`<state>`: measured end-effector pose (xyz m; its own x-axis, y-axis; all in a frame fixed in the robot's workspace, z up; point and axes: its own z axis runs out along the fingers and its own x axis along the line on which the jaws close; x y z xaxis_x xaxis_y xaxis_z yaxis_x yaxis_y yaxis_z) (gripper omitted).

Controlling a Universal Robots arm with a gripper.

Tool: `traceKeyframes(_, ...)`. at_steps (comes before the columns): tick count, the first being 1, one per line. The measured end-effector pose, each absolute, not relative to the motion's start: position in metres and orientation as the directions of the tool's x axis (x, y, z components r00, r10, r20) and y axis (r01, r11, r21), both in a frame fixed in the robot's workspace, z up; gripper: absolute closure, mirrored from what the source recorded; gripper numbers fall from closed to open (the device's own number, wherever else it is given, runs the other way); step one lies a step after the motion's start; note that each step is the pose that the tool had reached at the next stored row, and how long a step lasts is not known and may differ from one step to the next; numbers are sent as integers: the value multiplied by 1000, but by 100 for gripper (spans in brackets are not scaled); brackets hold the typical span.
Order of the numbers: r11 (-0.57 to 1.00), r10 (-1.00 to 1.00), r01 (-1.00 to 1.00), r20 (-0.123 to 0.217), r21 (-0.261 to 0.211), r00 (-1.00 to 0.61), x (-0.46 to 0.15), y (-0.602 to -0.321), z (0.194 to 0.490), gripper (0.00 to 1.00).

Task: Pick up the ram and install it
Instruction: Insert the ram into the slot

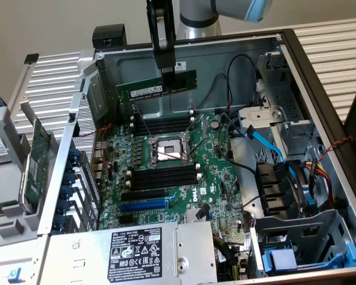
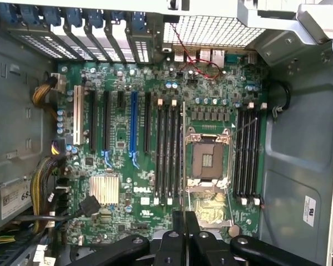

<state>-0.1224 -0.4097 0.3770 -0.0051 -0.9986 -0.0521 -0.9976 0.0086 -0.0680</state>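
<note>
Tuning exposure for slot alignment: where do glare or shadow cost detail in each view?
Exterior view: even light, the ram in the tool stands out against the grey case wall; the memory slots sit dark. Wrist view: the vent mesh and heatsink glare white; the cable bundle lies in shade.

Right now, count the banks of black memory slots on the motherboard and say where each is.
2. In the exterior view, one bank lies behind the CPU socket; the other bank lies in front of it, toward the expansion slots. Neither is covered.
</note>
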Motion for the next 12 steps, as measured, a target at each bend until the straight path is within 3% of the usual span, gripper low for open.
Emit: traceKeyframes(12,14,-999,-998,-53,-62,-11,-119,-408,358,87)
